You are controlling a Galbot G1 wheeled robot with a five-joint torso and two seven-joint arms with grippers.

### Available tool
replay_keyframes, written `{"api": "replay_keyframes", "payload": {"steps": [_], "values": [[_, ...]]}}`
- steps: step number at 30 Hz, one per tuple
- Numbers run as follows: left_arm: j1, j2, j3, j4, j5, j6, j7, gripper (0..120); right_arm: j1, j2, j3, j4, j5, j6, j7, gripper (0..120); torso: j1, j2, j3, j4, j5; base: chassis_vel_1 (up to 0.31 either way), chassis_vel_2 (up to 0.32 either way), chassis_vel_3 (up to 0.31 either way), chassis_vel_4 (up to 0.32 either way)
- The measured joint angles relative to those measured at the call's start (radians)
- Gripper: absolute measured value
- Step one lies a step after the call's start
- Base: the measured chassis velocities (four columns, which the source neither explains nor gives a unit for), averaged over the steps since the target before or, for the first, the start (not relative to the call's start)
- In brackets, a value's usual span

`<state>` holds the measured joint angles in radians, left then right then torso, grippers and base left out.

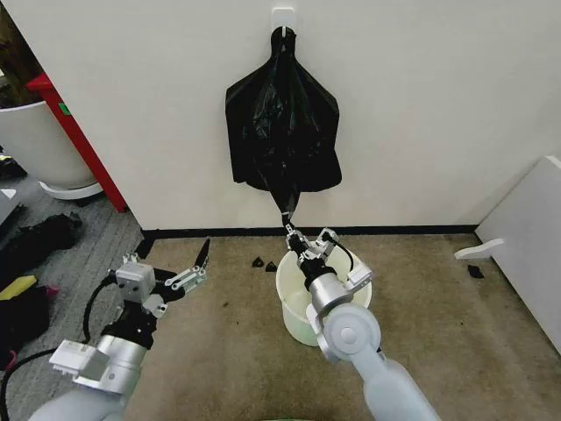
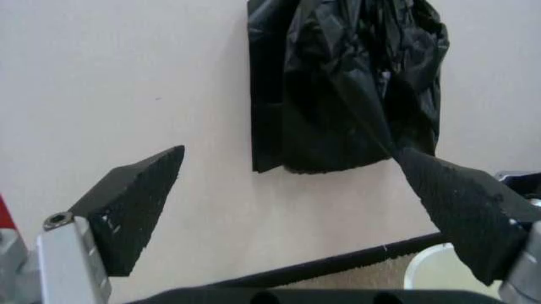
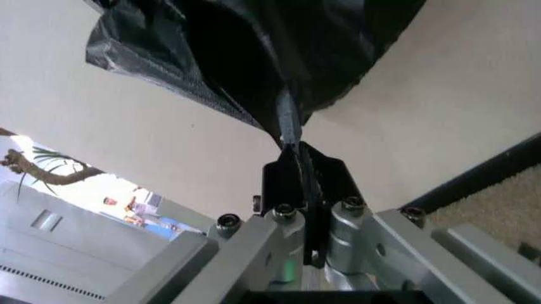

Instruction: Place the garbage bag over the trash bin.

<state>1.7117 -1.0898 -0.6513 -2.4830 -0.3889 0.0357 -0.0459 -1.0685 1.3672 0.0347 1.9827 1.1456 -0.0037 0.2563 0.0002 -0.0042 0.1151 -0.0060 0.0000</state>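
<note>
Head view, nearest first. At about seven o'clock, the left gripper [image 1: 180,267] is held high over the tan carpet [image 1: 219,351], its fingers spread wide apart and holding nothing; it waits well to the side of the work.

Near the centre, the right gripper [image 1: 294,235] reaches up and forward directly above the trash bin [image 1: 294,307], a small cream-white bucket standing upright on the carpet close to the wall. Its fingers are pressed together on the thin drawn-out lower tip of a garbage bag [image 1: 287,210].

Farther off, at twelve o'clock, that tip leads up into the flat bunch of black bags [image 1: 282,127] hanging from a white wall hook [image 1: 282,17]. The bin has no liner yet.

The step in hand looks like pulling one bag free of the bunch. The next move would call for a steady pull down and away from the wall so a single bag separates, then both grippers to open its mouth over the bin's rim.
</note>
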Motion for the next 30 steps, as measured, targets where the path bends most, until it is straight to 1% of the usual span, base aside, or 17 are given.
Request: {"api": "replay_keyframes", "payload": {"steps": [4, 10, 15, 16, 17, 19, 20, 22, 23, 27, 28, 29, 30], "values": [[-0.02, 0.027, 0.0, 0.007, -0.016, 0.01, -0.001, 100, 0.013, 0.004, 0.0, -0.005, -0.007, 0.004, -0.004, 0, 0.0, 0.0, 0.0, 0.0, 0.0001, 0.0, 0.0, 0.0, 0.0], [-0.037, 0.038, 0.005, 0.017, -0.027, 0.015, -0.005, 100, 0.029, -0.005, -0.007, -0.004, -0.042, 0.004, -0.011, 0, 0.0, 0.0, 0.0, 0.0002, 0.0, 0.0, 0.0, 0.0, 0.0], [-0.09, 0.089, 0.01, 0.024, -0.067, 0.061, -0.025, 100, 0.032, -0.015, -0.011, -0.016, -0.124, 0.006, -0.041, 0, 0.0, 0.0, 0.0, 0.0002, 0.0001, 0.0, 0.0, 0.0, 0.0], [-0.116, 0.107, 0.016, 0.029, -0.087, 0.075, -0.034, 100, 0.032, -0.02, -0.014, -0.017, -0.139, 0.006, -0.045, 0, 0.0, 0.0, 0.0, 0.0001, 0.0, 0.0, 0.0, 0.0, 0.0], [-0.116, 0.107, 0.016, 0.029, -0.087, 0.075, -0.034, 100, 0.032, -0.02, -0.014, -0.017, -0.139, 0.006, -0.045, 0, 0.0, 0.0, 0.0, 0.0001, 0.0, 0.0, 0.0, 0.0, 0.0], [-0.163, 0.136, 0.025, 0.04, -0.118, 0.096, -0.042, 100, 0.032, -0.028, -0.019, -0.02, -0.161, 0.006, -0.052, 0, 0.0, 0.0, 0.0, 0.0002, 0.0001, 0.0, 0.0, 0.0, 0.0], [-0.171, 0.141, 0.027, 0.041, -0.122, 0.099, -0.043, 100, 0.032, -0.029, -0.02, -0.021, -0.164, 0.006, -0.054, 0, 0.0, 0.0, 0.0, 0.0002, 0.0, 0.0, 0.0, 0.0, 0.0], [-0.242, 0.18, 0.037, 0.059, -0.161, 0.124, -0.049, 100, 0.04, -0.036, -0.03, -0.034, -0.185, 0.007, -0.07, 0, 0.0, 0.0, 0.0, 0.0, 0.0, 0.0, 0.0, 0.0, 0.0], [-0.242, 0.18, 0.037, 0.059, -0.161, 0.124, -0.049, 100, 0.04, -0.036, -0.03, -0.034, -0.185, 0.007, -0.07, 0, 0.0, 0.0, 0.0, 0.0, 0.0, 0.0, 0.0, 0.0, 0.0], [-0.308, 0.219, 0.049, 0.08, -0.186, 0.142, -0.057, 100, 0.055, -0.037, -0.042, -0.042, -0.184, 0.007, -0.071, 0, 0.0, 0.0, 0.0, 0.0001, 0.0, 0.0, 0.0, 0.0, 0.0], [-0.339, 0.237, 0.057, 0.09, -0.2, 0.153, -0.062, 100, 0.062, -0.036, -0.046, -0.048, -0.182, 0.008, -0.071, 0, 0.0, 0.0, 0.0, 0.0001, 0.0, 0.0, 0.0, 0.0, 0.0], [-0.339, 0.237, 0.057, 0.09, -0.2, 0.153, -0.062, 100, 0.062, -0.036, -0.046, -0.048, -0.182, 0.008, -0.071, 0, 0.0, 0.0, 0.0, 0.0001, 0.0, 0.0, 0.0, 0.0, 0.0], [-0.39, 0.264, 0.068, 0.107, -0.217, 0.169, -0.068, 100, 0.076, -0.031, -0.049, -0.058, -0.18, 0.008, -0.071, 0, 0.0, 0.0, 0.0, 0.0, 0.0001, 0.0, 0.0, 0.0, 0.0]]}}
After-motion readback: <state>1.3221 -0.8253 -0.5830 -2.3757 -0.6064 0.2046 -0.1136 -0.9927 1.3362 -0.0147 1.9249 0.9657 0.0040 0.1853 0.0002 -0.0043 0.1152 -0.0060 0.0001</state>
